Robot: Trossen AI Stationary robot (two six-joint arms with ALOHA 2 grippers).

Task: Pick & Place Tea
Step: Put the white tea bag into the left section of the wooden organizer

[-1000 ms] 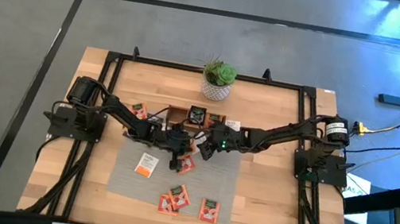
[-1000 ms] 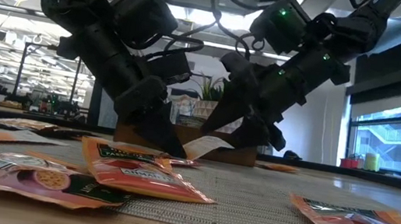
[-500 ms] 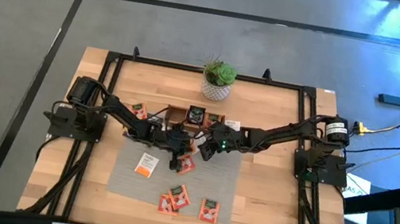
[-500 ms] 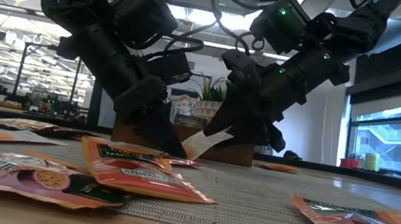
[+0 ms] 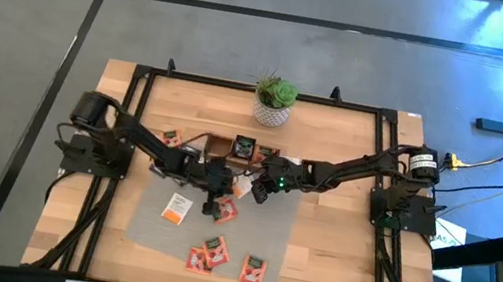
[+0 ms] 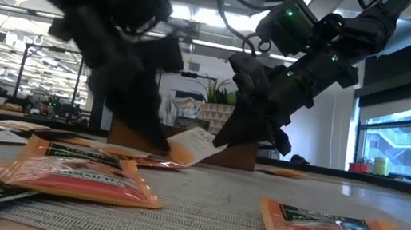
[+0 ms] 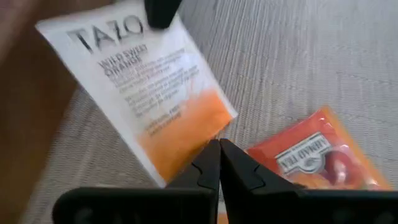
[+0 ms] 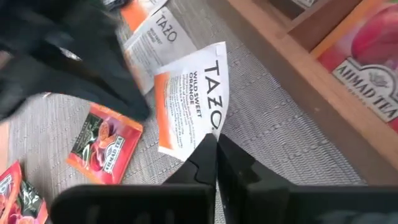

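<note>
Tea packets lie on our grey mat (image 5: 148,229), mostly red ones (image 6: 82,181). Our left gripper (image 7: 219,163) is shut but empty, just off a white-and-orange packet (image 7: 146,87). Our right gripper (image 8: 216,154) pinches the other edge of it, lifted beside the wooden tray (image 8: 323,106).

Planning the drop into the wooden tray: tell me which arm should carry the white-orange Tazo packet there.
Right, probably. The right gripper is shut on the white-orange Tazo packet at its edge, and the wooden tray lies beside it. The left gripper is shut but empty, just off the packet's orange corner, apparently farther from the tray.
</note>
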